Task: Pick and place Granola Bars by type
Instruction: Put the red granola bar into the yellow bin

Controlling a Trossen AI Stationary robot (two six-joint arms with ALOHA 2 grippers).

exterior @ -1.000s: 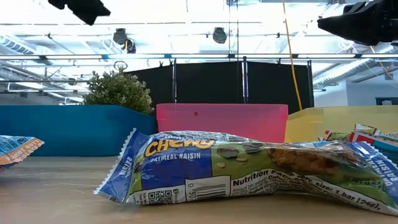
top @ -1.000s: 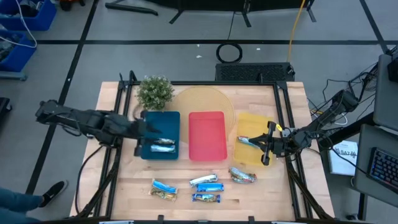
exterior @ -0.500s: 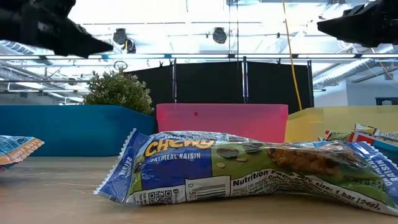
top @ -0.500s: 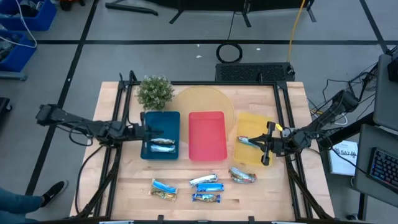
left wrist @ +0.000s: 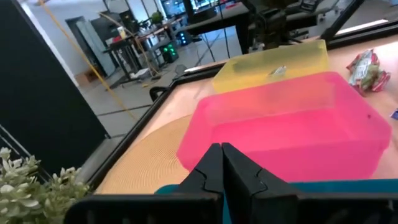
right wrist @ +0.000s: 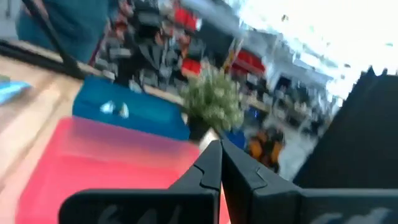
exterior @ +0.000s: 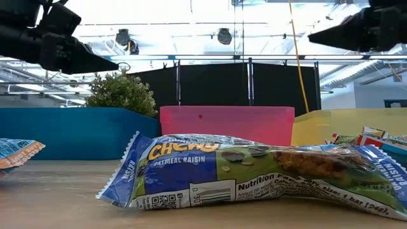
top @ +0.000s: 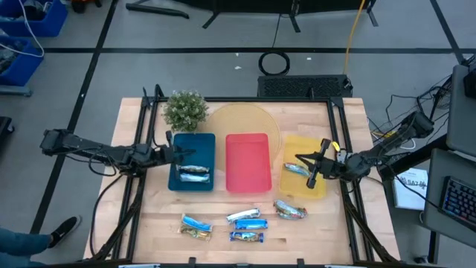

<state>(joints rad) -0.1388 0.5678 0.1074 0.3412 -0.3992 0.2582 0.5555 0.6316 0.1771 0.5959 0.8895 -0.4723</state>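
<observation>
Two silvery granola bars [top: 195, 173] lie flat in the blue tray [top: 192, 143]. Another bar [top: 297, 169] rests in the yellow tray [top: 305, 190]. Several more bars lie on the near part of the table: [top: 195, 228], [top: 247, 217], [top: 247, 237], [top: 290, 211]. The blue-wrapped one fills the low view [exterior: 254, 178]. My left gripper [top: 172, 153] [left wrist: 222, 148] is shut and hovers at the blue tray's left wall, pointing level toward the red tray [left wrist: 280, 130]. My right gripper [top: 303, 158] [right wrist: 221, 148] is shut above the yellow tray and holds nothing.
The red tray [top: 248, 141] sits between the blue and yellow ones. A potted plant [top: 184, 110] stands at the far left, beside a round woven mat [top: 245, 119]. Bare wood lies along the near left and near right corners.
My left gripper has drawn back from over the blue tray toward the table's left edge, sunk lower and tipped up to level. The bars in the blue tray stay where they were. My right gripper has turned a little above the yellow tray.
</observation>
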